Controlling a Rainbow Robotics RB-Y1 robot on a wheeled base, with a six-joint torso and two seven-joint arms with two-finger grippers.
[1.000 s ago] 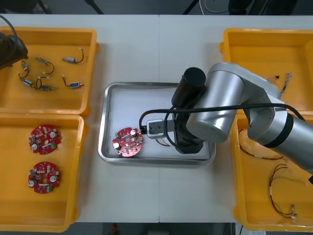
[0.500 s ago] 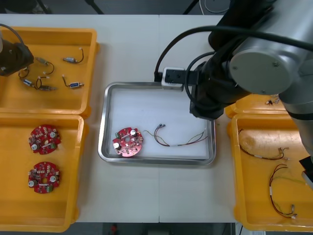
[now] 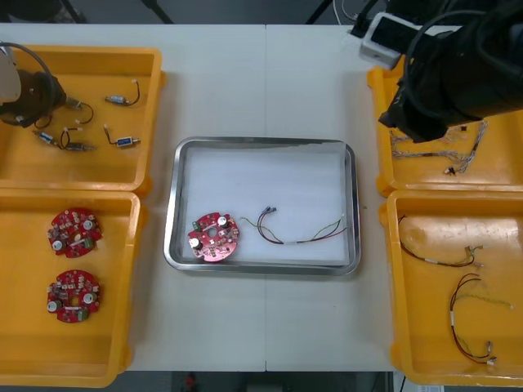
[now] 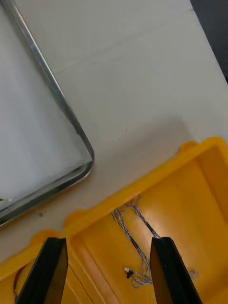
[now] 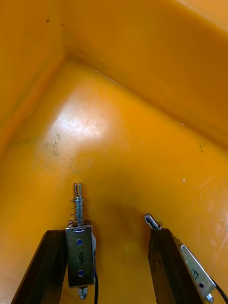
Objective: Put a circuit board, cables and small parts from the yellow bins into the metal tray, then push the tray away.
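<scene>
Two of the wanted items are already seen inside the metal tray [image 3: 261, 142] at the table's middle. One round red circuit board [image 3: 214, 238] is laid flat toward the tray's near left corner, and one thin cable [image 3: 294, 238] is sprawled loosely to its right across the white lining. The small metal parts [image 3: 122, 140] are all seen in the far left yellow bin [image 3: 82, 55], none in the tray, and the tray is not yet pushed away. The job is therefore judged roughly half done (more cables may also be wanted).

The left gripper [image 5: 107, 235] is held low inside that bin, fingers spread wide and nothing clamped. One metal part [image 5: 78, 247], a silvery block with a spring and pin at one end, is seen just inside one finger, and a second part [image 5: 194, 273] beside the other.

The right gripper [image 4: 108, 240] is held above the far right yellow bin [image 4: 142, 185], fingers likewise parted and empty, with twisted blue and white cables [image 4: 130, 235] on the bin floor below.

The board is shown face up, studded with small components, well apart from both grippers.
</scene>
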